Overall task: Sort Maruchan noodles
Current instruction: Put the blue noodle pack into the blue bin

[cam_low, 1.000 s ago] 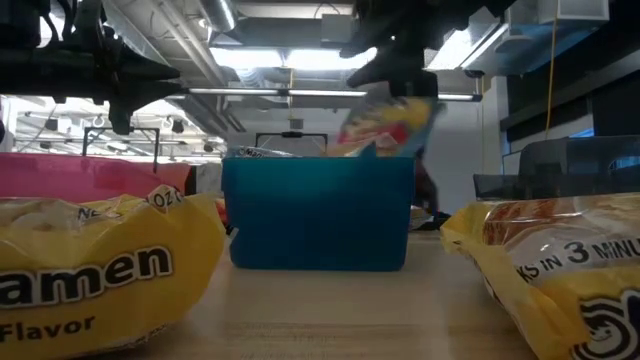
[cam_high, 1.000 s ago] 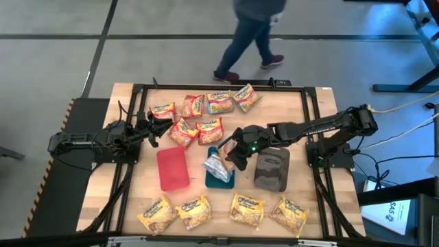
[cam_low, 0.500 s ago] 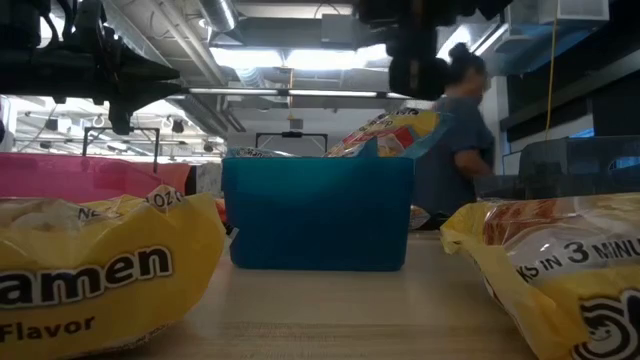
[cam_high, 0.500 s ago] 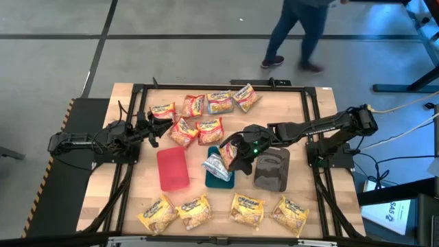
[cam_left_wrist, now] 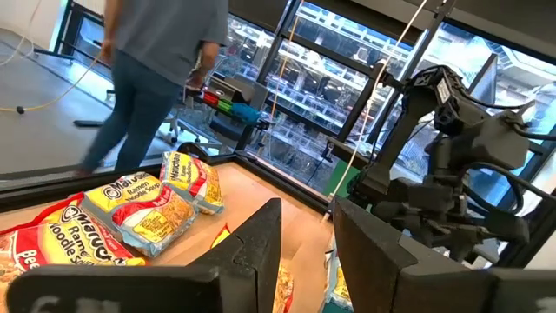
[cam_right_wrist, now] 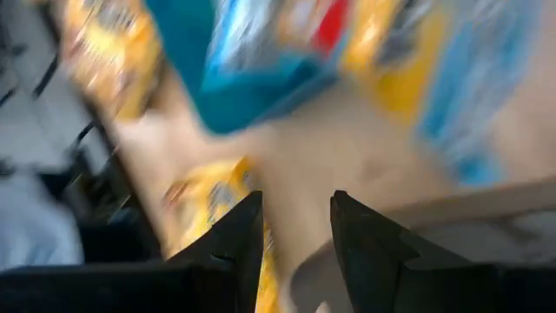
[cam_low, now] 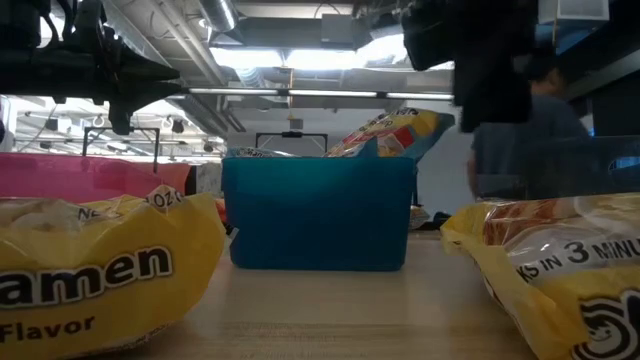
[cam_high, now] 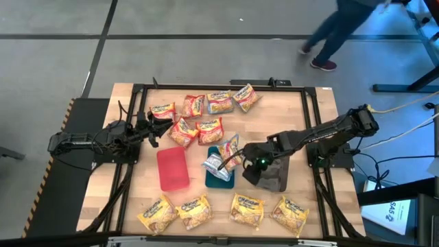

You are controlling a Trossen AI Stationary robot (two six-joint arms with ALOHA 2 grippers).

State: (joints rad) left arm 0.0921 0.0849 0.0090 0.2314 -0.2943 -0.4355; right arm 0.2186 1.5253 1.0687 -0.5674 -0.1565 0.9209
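I count two blue-edged packets (cam_high: 223,159) in the teal tray (cam_high: 218,180); red tray (cam_high: 172,169) and grey tray (cam_high: 273,171) hold none. Red packets (cam_high: 195,118) at twelve o'clock and yellow packets (cam_high: 223,211) at six remain. Right gripper (cam_high: 251,166) hovers open, empty, beside the teal tray; left gripper (cam_high: 152,132) waits at nine, open.

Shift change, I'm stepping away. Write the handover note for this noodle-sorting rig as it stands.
Right gripper: fingers apart, empty, over the grey tray.
Left gripper: fingers apart, empty, waiting at the table's left beside the red packets.
Done: two blue-edged packets in or leaning on the teal tray.
Left: red tray holds nothing; red packets at the far edge and four yellow packets along the near edge remain unsorted.
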